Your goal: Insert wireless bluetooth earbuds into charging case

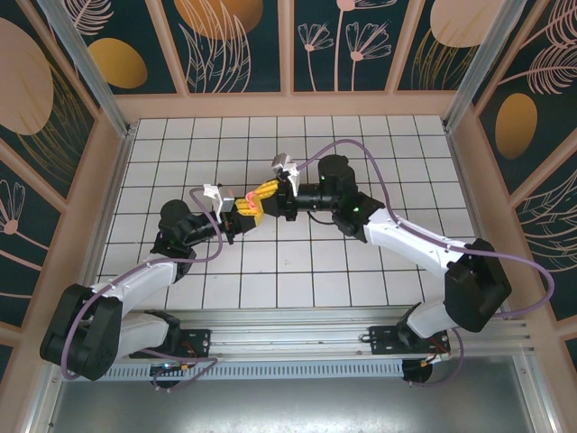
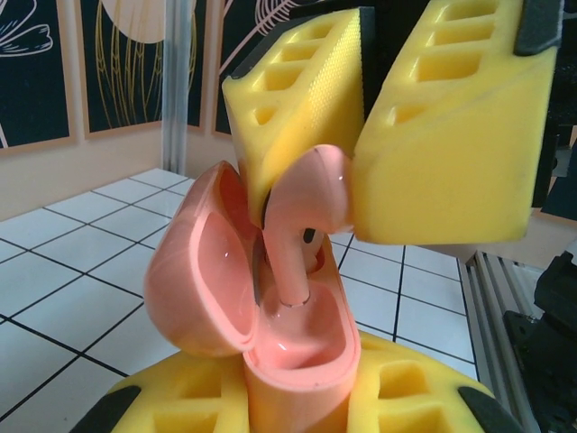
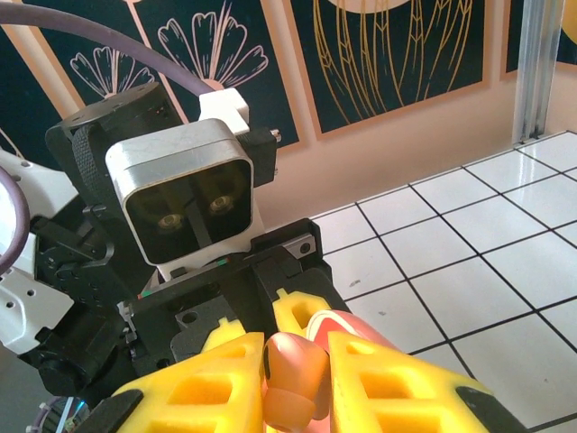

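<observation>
One earbud (image 2: pixel 311 212), pinched by the right claw (image 3: pixel 293 383), is judged not yet inserted. The open charging case (image 2: pixel 270 334) is clamped by the left claw (image 2: pixel 297 401).

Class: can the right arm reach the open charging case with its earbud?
Likely yes: the charging case is open, and the earbud in the right gripper has its stem at the socket, unobstructed.

- charging case (image 2: pixel 225 271), earbud (image 2: pixel 311 212): smooth glossy pink plastic
- right gripper (image 3: pixel 295 374) fingers (image 3: pixel 207 388): matt yellow, finely pitted, foam-like
- table (image 1: pixel 361 153): smooth white tiles, slight sheen
- wrist camera housing (image 3: pixel 185 194): matt silver-grey, metal-looking
- base rail (image 1: pixel 297 329): bare brushed metal
</observation>
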Motion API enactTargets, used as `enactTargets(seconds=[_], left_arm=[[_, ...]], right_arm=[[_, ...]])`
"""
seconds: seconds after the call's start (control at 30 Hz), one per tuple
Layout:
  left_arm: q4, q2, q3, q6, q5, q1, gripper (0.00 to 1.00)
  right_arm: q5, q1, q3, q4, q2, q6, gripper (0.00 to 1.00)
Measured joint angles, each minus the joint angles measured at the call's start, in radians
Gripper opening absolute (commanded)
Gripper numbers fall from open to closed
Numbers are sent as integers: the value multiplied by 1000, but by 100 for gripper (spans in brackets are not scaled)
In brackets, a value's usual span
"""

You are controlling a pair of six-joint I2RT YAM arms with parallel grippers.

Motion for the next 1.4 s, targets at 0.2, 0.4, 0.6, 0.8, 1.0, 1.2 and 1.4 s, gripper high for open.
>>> enactTargets(seconds=[0.2, 0.4, 0.6, 0.8, 1.0, 1.2, 1.4], left_arm=[[0, 0, 0, 0, -3, 2, 8], [-12, 0, 0, 0, -11, 2, 8], [-33, 0, 0, 0, -15, 2, 8], [-42, 0, 0, 0, -22, 3, 8], [-51, 0, 0, 0, -23, 3, 8], [-60, 0, 0, 0, -26, 3, 8], [-60, 0, 0, 0, -26, 3, 8]], right_arm=[[11, 7, 21, -33, 8, -23, 21], [37, 15, 33, -73, 10, -49, 21], [95, 32, 45, -120, 10, -79, 21], [146, 48, 55, -150, 11, -108, 21], [170, 55, 60, -171, 13, -126, 21], [186, 58, 68, -193, 16, -146, 21], [196, 61, 93, -233, 23, -159, 21]])
